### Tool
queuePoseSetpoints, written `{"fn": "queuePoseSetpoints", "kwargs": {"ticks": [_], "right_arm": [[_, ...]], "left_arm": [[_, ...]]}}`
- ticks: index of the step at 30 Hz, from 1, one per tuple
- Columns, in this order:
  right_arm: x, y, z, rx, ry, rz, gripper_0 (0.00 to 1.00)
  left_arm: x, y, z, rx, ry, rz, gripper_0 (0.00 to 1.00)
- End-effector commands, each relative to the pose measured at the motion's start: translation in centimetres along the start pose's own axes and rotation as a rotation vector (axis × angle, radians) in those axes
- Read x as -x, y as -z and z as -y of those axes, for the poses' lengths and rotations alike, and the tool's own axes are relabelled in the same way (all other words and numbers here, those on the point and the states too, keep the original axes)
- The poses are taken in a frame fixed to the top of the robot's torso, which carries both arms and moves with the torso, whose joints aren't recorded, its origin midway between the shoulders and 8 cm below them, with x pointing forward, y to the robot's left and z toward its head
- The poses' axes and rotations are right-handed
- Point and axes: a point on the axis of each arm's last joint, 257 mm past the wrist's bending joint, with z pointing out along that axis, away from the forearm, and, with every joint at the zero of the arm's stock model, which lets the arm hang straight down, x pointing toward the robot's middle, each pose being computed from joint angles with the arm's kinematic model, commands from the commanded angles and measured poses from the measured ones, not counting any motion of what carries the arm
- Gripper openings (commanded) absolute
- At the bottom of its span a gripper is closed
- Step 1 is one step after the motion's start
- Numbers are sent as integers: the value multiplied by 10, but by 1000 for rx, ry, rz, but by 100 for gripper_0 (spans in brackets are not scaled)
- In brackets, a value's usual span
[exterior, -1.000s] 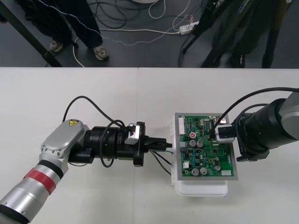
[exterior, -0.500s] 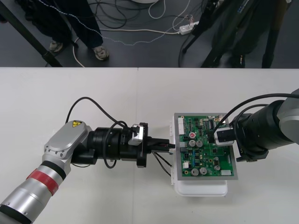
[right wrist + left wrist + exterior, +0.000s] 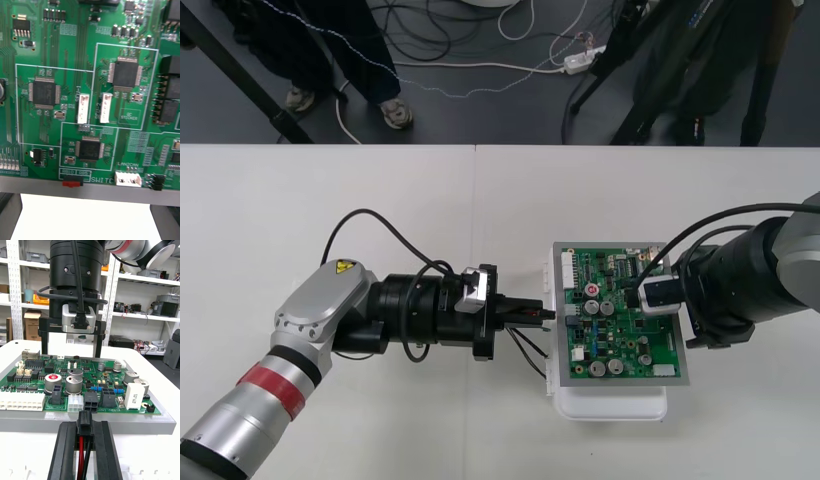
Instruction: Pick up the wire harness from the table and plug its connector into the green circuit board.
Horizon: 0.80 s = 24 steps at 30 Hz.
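Left gripper [image 3: 542,313]: black fingers [image 3: 67,453] closed on the small black plug [image 3: 84,424]; thin red and black wires [image 3: 80,461] run back between them. Pickup is done; the plug is lifted clear of the plain light table [image 3: 380,200]. The plug tip sits at the near edge of the green circuit board [image 3: 620,335], in line with a black board socket [image 3: 91,400]; probably not seated yet, though the contact point is hard to read. Right gripper [image 3: 71,350] stands over the board's far side, fingers spread, holding nothing; white base [image 3: 610,405] beneath. Left to do: push in; release.
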Motion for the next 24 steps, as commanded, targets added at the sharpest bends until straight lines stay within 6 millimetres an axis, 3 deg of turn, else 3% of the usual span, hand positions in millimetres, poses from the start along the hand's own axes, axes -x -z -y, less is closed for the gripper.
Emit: {"fn": "queuePoseSetpoints", "kwargs": {"ticks": [1, 24], "right_arm": [[14, -4, -12, 7, 16, 25, 100], [17, -4, -23, 41, -109, 31, 100]], "left_arm": [[8, -21, 7, -6, -63, 27, 0], [6, -32, 10, -1, -51, 27, 0]]}}
